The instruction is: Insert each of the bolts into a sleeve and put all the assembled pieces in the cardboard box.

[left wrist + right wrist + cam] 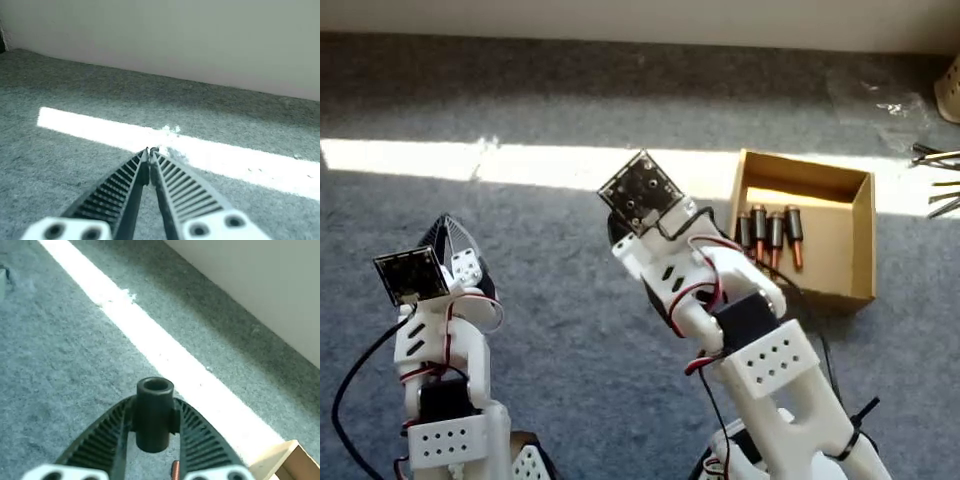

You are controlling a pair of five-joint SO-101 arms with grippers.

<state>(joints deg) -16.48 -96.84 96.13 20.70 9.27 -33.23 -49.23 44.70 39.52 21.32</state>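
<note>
The right end effector (154,407) is clamped on a dark sleeve (154,432). It should squeeze tight and join the sleeve with a bolt before going to the cardboard box (855,235). The sleeve's long side runs along the fingers, with its open mouth facing back toward the wrist camera. The left end effector (149,152) is pressed together, empty, above the surface (60,170). Farther off, the box holds four pieces (767,232).
</note>
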